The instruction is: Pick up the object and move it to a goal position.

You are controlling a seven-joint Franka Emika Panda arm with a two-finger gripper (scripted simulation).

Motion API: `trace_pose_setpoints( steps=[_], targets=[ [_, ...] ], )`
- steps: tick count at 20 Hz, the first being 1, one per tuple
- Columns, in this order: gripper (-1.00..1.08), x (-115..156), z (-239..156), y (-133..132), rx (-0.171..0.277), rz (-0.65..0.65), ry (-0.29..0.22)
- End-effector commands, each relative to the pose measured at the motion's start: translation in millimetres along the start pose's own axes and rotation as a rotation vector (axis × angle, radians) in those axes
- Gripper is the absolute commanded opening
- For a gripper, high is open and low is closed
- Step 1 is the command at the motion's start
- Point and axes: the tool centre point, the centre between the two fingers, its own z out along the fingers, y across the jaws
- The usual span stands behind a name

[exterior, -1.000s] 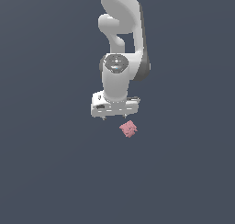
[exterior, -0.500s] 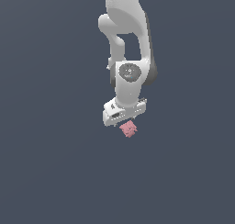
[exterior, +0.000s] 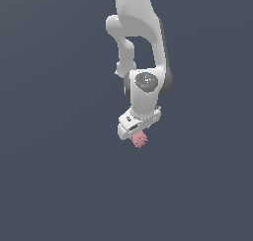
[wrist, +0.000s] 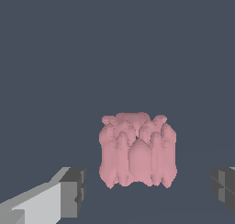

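Note:
The object (exterior: 140, 139) is a small pink knobbly lump lying on the dark grey floor, partly covered by the white hand of the arm in the exterior view. In the wrist view the object (wrist: 137, 149) fills the middle, between two grey fingertips (wrist: 74, 191) that stand wide apart on either side without touching it. My gripper (wrist: 149, 191) is open and low over the lump; in the exterior view the gripper (exterior: 137, 132) sits right on top of it.
The white arm (exterior: 141, 42) comes down from the top of the exterior view. Plain dark grey floor (exterior: 59, 176) lies all around, with no other objects in sight.
The arm has swung down and towards the exterior view's right, bringing the hand from beside the lump to directly over it. The lump has stayed where it was.

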Motion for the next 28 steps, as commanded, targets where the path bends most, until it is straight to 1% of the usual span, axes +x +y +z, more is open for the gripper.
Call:
trace_pose_setpoints(
  steps=[1,6,14,19,20,28],
  targets=[
    [1.00,1,1,-1,0.001,-0.010,0.001],
    [1.00,0,6,-1,0.000,-0.005,0.001],
    [1.00,0,44,-2,0.001,-0.009,0.001],
    [1.00,1,51,-1,0.001,-0.010,0.001],
    [-1.00,1,51,-1,0.001,-0.010,0.001],
    [-1.00,1,51,-1,0.001,-0.010,0.001]
  ],
)
